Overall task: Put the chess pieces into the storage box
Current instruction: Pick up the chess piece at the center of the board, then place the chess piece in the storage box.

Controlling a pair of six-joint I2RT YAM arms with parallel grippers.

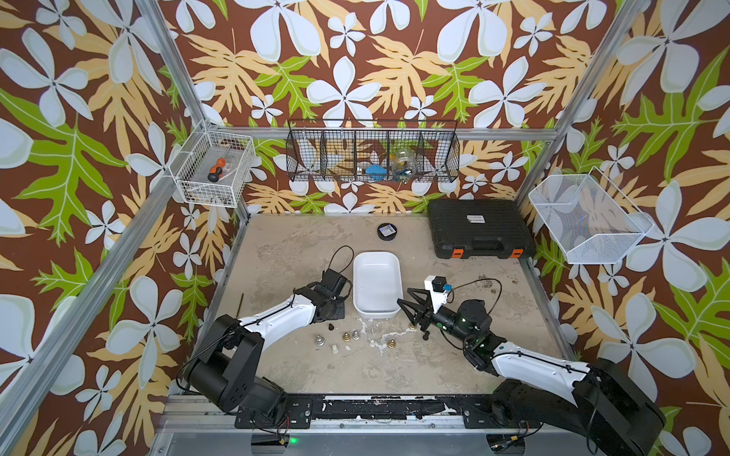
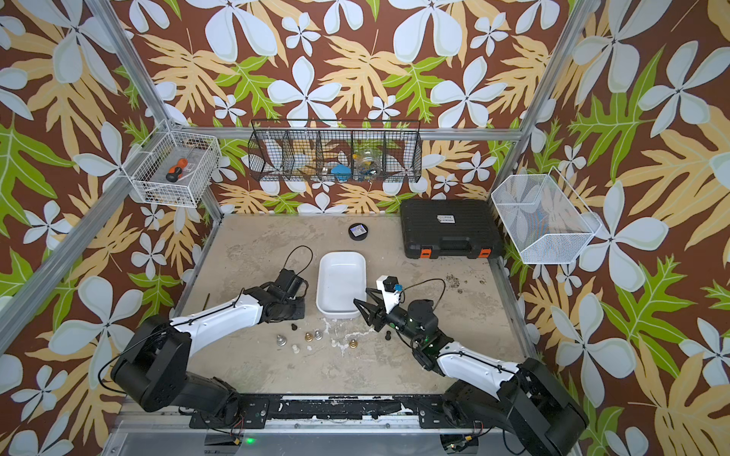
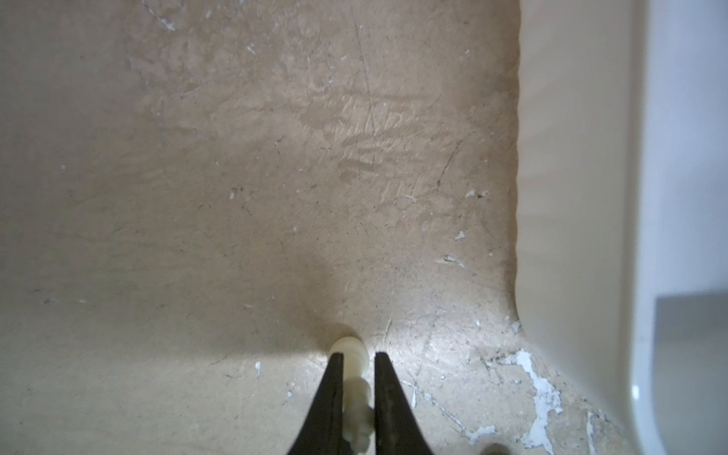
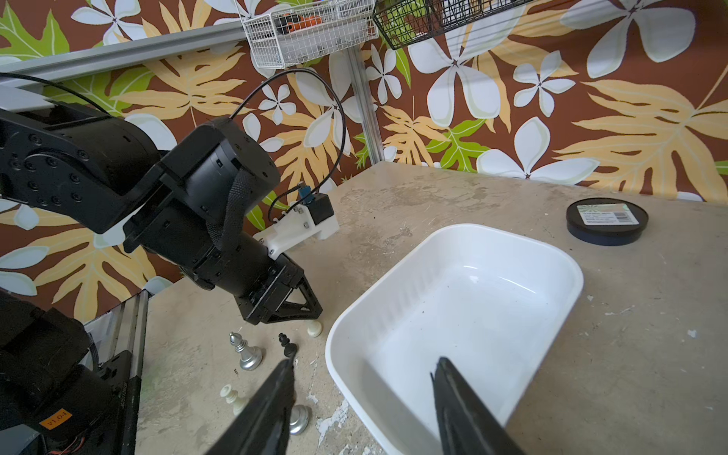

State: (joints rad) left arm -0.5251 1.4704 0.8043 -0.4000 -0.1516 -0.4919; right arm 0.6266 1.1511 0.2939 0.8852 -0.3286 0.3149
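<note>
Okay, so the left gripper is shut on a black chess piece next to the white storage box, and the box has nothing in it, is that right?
Not quite. The left gripper is shut on a cream-white chess piece, not a black one; the left wrist view shows it between the jaws. The rest holds: it is next to the white storage box, which has nothing in it.

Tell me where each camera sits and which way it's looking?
Top views: high above the arms' bases, looking down at the whole table; the left arm and right arm show.
Left wrist: on the left arm, looking down past the left claw, shut on a cream chess piece.
Right wrist: on the right arm, looking over the white box toward the left arm; the open right claw shows.
Shared: every view shows the white box.
</note>
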